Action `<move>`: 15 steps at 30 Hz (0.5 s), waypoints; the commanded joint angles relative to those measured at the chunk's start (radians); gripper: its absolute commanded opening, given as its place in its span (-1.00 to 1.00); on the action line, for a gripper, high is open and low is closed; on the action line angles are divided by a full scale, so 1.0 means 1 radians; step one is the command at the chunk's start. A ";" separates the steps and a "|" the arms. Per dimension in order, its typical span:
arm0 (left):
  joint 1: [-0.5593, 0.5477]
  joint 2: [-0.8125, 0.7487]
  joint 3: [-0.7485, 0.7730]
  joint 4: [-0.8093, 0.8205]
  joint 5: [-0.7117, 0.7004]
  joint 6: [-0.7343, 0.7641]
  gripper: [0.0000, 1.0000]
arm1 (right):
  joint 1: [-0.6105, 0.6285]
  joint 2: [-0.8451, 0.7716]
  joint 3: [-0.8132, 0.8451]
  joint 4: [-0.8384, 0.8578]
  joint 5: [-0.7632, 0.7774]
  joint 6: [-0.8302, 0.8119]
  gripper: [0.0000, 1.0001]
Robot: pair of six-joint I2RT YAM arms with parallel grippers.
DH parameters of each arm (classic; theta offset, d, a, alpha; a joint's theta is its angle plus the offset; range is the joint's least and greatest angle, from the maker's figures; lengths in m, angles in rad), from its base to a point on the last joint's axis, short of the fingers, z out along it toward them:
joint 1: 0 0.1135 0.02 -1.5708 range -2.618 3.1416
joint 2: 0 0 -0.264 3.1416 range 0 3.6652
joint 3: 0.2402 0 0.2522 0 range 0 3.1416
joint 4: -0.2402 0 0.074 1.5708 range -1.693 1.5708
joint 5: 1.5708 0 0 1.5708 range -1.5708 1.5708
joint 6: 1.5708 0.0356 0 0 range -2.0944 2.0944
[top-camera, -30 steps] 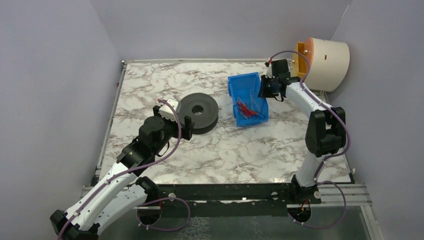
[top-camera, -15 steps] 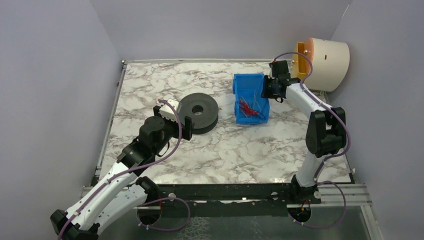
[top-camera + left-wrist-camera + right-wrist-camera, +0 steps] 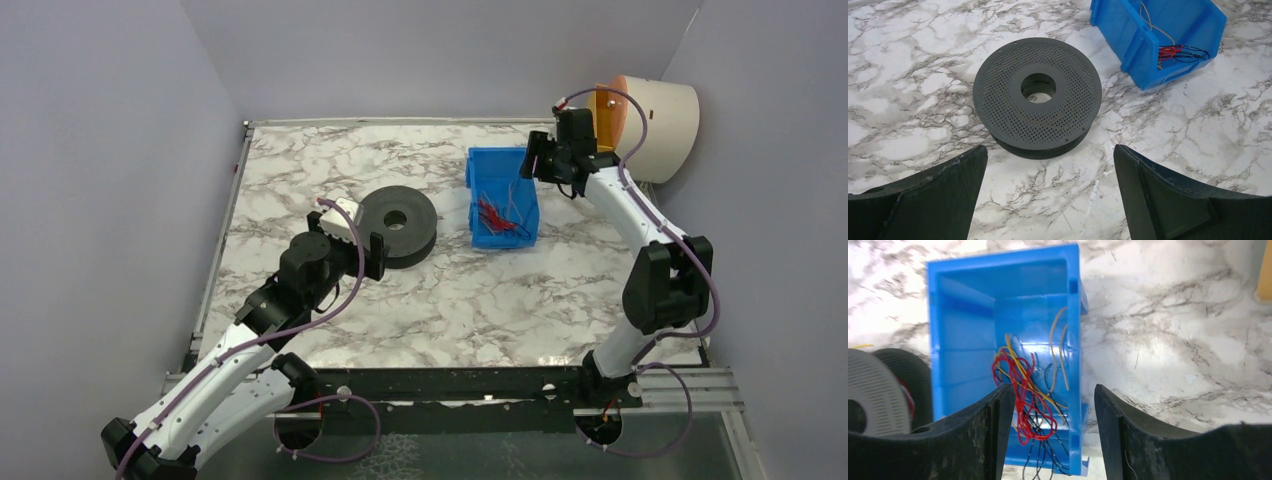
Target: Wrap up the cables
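White marble-pattern table [image 3: 300,160]. Two things sit directly on it: black perforated spool [image 3: 397,222] lying flat, left of centre; blue plastic bin [image 3: 497,165] right of it, farther back, gap between, not touching.

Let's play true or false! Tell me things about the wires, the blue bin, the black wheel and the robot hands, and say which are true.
1. The cables lie in the bin. True.
2. The spool stands on its edge. False: it lies flat on the table.
3. The left gripper holds the spool. False: it is open, and the spool sits just beyond its fingers, untouched.
4. The right gripper is open over the bin and holds nothing. True.
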 commanded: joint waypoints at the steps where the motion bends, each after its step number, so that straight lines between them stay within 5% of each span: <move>1: -0.002 0.007 -0.004 0.030 -0.024 -0.001 0.98 | -0.006 -0.071 0.074 -0.031 -0.062 -0.017 0.31; 15: -0.002 0.005 -0.005 0.028 -0.032 0.005 0.98 | 0.097 -0.193 -0.015 -0.192 -0.182 -0.066 0.30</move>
